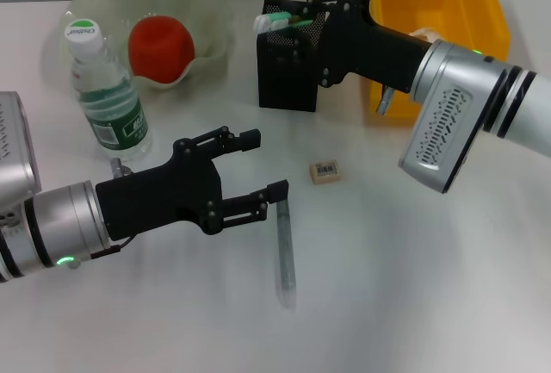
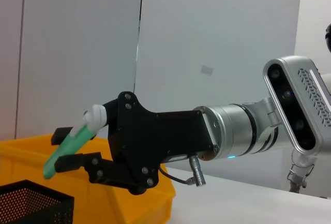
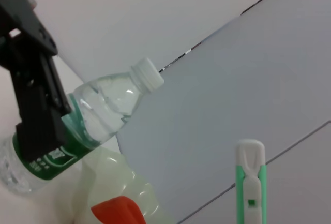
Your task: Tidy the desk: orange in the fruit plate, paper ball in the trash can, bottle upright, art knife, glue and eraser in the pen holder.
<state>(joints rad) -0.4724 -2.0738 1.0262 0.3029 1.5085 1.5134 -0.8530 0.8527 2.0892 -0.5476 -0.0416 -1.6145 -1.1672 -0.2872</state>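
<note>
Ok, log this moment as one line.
right claw: holds art knife over pen holder | left claw: open | eraser: on desk

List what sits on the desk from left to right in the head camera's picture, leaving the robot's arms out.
Bottle → orange in the fruit plate → pen holder → eraser → trash can.

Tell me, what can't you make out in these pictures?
- Trash can contents: in the head view the right arm covers part and the top edge cuts off the rest.
- Pen holder inside: in the head view it is covered by the right end effector holding the art knife.
- Eraser label: too small to read.
</note>
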